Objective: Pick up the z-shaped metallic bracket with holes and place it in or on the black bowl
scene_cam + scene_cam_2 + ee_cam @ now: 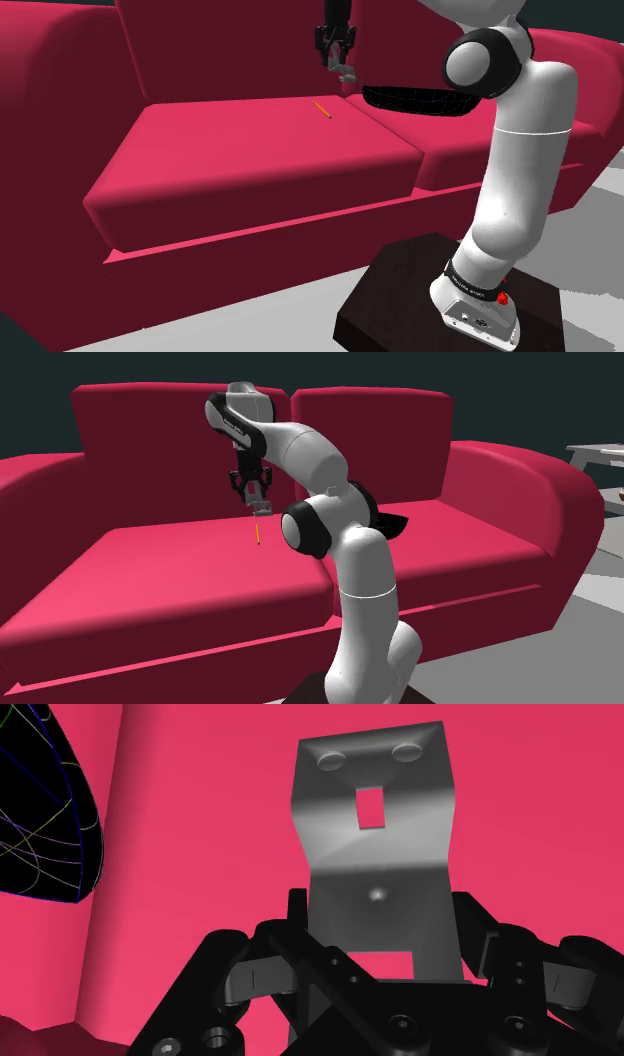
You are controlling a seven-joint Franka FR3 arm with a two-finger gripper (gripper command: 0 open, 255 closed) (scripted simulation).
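Observation:
My black gripper (338, 60) hangs above the red sofa's seat, shut on a grey z-shaped metal bracket (347, 72) with holes. In the wrist view the bracket (375, 834) stands up between the fingers (470, 929), which clasp its lower part, and the gripper (378, 932) is lifted off the cushion. The black bowl (420, 98) rests on the seat to the shoulder view's right of the gripper, partly hidden by the arm. From the second exterior view the gripper (255, 492) and bracket (262, 506) hang left of the bowl (396, 524). The bowl's edge (40, 804) shows beside the bracket.
A small orange stick (321, 109) lies on the left seat cushion (250, 160), below and slightly left of the gripper; it also shows in the second exterior view (258, 533). The sofa backrest (220, 50) rises just behind. A pale table (600, 452) stands far right.

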